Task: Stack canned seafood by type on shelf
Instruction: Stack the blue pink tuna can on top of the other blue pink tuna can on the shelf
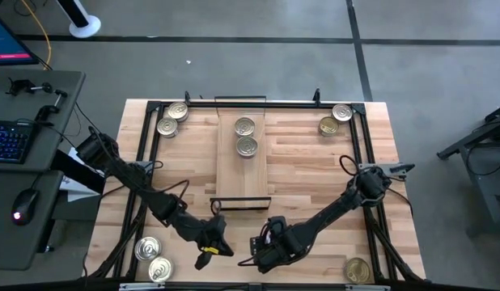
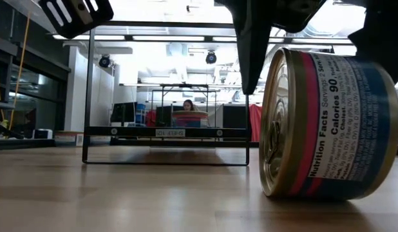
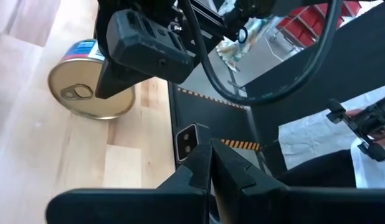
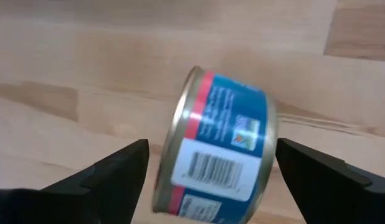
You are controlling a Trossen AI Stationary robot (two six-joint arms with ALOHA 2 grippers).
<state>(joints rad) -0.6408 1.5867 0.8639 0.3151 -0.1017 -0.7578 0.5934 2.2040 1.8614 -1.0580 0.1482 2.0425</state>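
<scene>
Right gripper (image 4: pixel 208 165): near edge of the bench, fingers spread wide either side of a tin (image 4: pixel 217 149) that's on its side, not pinching it.
Left gripper (image 1: pixel 209 249): just beside it at the near edge, fingers pressed together, empty.
Shelf (image 1: pixel 243 182): mid-bench, two tins (image 1: pixel 246 136) at its far end.
Other tins: out at the bench corners.
Risk: I'd say that tin can roll away when the fingers close, since only its curved wall touches the wood.
</scene>
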